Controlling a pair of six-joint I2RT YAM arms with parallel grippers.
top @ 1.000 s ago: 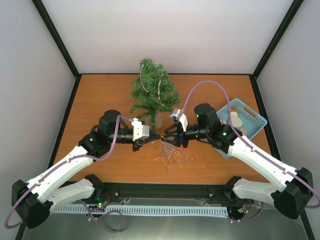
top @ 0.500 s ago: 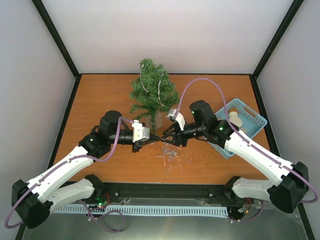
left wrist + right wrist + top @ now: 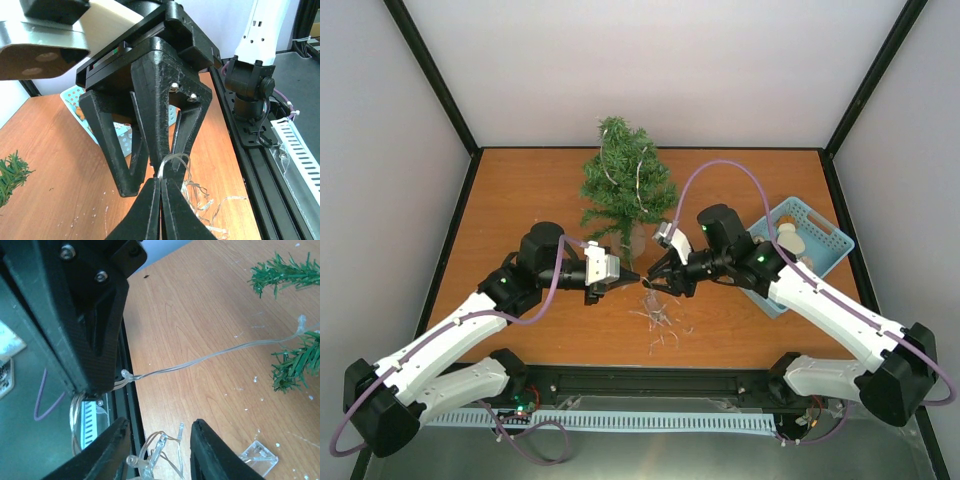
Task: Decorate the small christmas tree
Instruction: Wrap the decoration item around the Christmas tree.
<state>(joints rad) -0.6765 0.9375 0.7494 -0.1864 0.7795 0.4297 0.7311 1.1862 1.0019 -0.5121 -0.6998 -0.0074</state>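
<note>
The small christmas tree [image 3: 623, 190], bushy, dark green and cone-shaped, stands upright at the back middle of the orange wooden table [image 3: 520, 200], a thin clear-wire light string [image 3: 200, 359] draped over its branches; just in front, the left gripper [image 3: 628, 276] is pinched tight on that string; the right gripper [image 3: 655, 281] faces it tip to tip, fingers partly apart, loose loops between them, gripping nothing; the right wrist view shows the wire running from the left fingers to the branches; only overhead shows the whole tree, with a pale blue plastic basket [image 3: 830, 228] at right.
</note>
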